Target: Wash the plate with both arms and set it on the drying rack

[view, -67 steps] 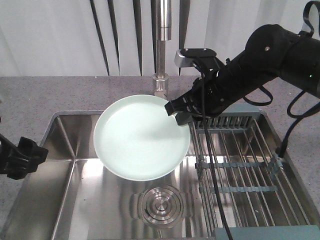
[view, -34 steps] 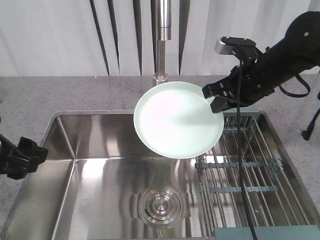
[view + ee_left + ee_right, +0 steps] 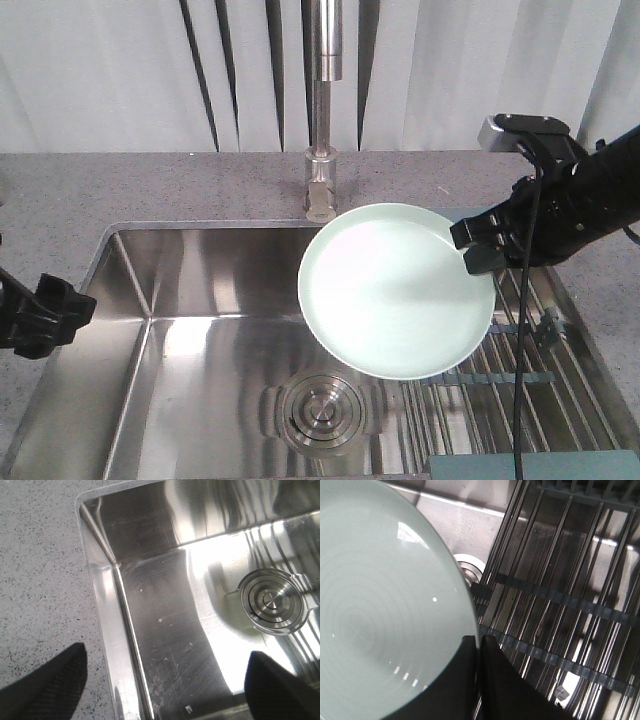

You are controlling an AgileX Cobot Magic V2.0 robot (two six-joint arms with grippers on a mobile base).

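The pale mint-green plate (image 3: 395, 290) hangs tilted in the air, partly over the sink and partly over the left side of the drying rack (image 3: 545, 375). My right gripper (image 3: 478, 246) is shut on the plate's right rim. In the right wrist view the plate (image 3: 380, 610) fills the left side, the jaws pinch its rim at my right gripper (image 3: 478, 642), and the rack's steel rods (image 3: 555, 595) lie below. My left gripper (image 3: 45, 312) is open and empty over the sink's left edge; its two fingertips (image 3: 55, 677) stand wide apart.
The steel sink basin (image 3: 190, 370) holds a round steel drain (image 3: 322, 408), which also shows in the left wrist view (image 3: 272, 600). A tall tap (image 3: 322, 120) stands behind the sink. Grey speckled counter (image 3: 100, 190) surrounds it. A blue-grey block (image 3: 530, 467) lies at the front right.
My right arm has carried the plate rightward and a little lower, from under the tap toward the rack. The left arm has not moved.
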